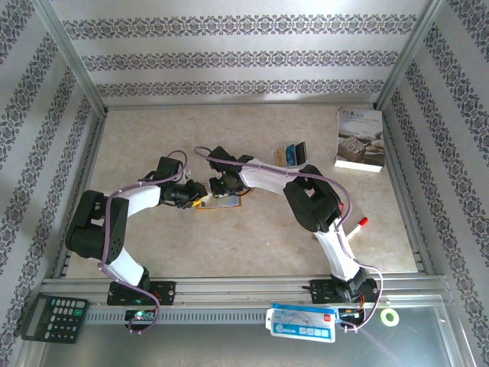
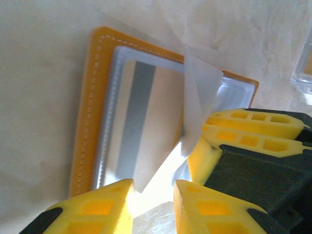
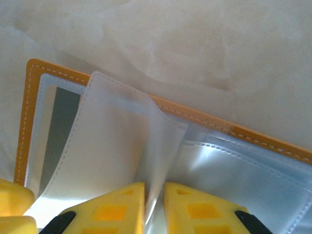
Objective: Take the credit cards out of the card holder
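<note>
**Mia:** Where is the small orange folding card holder [image 1: 220, 203]?

**Ben:** It lies open and flat on the pale stone-look bench [image 1: 153, 138]. It is right between the two tools, just under their tips.

**Mia:** What is the right tool [image 3: 153, 192] doing?

**Ben:** Its two yellow fingers are squeezed together on one thin clear plastic sleeve [image 3: 112, 136]. It holds that sleeve up like a page in a book.

**Mia:** And the left tool [image 2: 153, 195]?

**Ben:** Its yellow fingers stand a little apart. I see nothing pinched between them. Its tips sit at the edge of the card holder, facing the right tool.

**Mia:** Is there a card in there?

**Ben:** Yes. Just in front of the left tool's tips is a shiny pale card with a grey stripe [image 2: 141, 122]. It sits in a pocket under the lifted sleeve.

**Mia:** So which step is this?

**Ben:** I think it is the page-lifting step, to get at that card. The card is not out yet. A few small flat cards [image 1: 293, 154] lie well apart, out past the right tool, so I think some are out.

**Mia:** What comes next?

**Ben:** I think the left tool must pinch only the card's edge, not the plastic. Then it pulls the card straight out. The card holder is light, so it may slide along too.
</note>
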